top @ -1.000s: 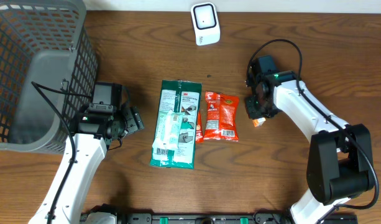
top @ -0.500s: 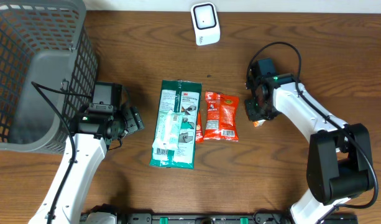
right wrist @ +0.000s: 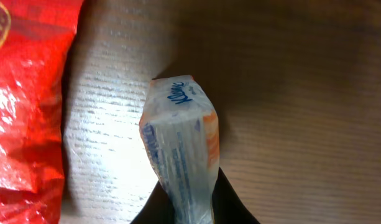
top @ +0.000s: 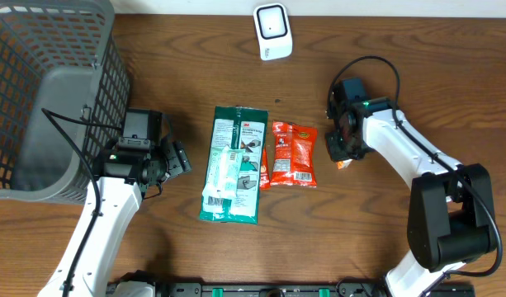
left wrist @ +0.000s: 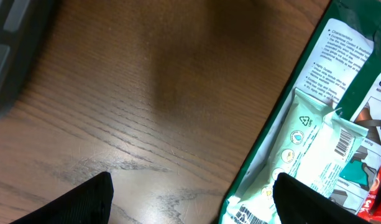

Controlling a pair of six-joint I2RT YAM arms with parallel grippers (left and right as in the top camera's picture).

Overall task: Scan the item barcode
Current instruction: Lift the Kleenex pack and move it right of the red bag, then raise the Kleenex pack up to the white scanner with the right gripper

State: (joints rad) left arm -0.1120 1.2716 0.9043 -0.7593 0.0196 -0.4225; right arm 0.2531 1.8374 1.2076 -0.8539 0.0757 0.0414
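Note:
My right gripper (right wrist: 193, 208) is shut on a small white, blue and orange tissue packet (right wrist: 181, 134), squeezing its lower end between the dark fingers. The packet stands just above the wood, right of the red snack bag (right wrist: 22, 99). No barcode shows on it in the right wrist view. From overhead, only an orange corner of the tissue packet (top: 343, 163) peeks out below the right gripper (top: 342, 148). The white scanner (top: 272, 31) stands at the back edge. My left gripper (left wrist: 193, 199) hangs open over bare wood, left of the green package (left wrist: 314, 93), holding nothing.
A grey mesh basket (top: 46, 91) fills the back left corner. The green package (top: 234, 165) with a mint packet (top: 224, 177) on top lies mid-table, and the red snack bag (top: 293, 154) lies beside it.
The right jaws have closed onto the tissue packet, and that gripper shifted very slightly. The left arm and the items on the table have not moved.

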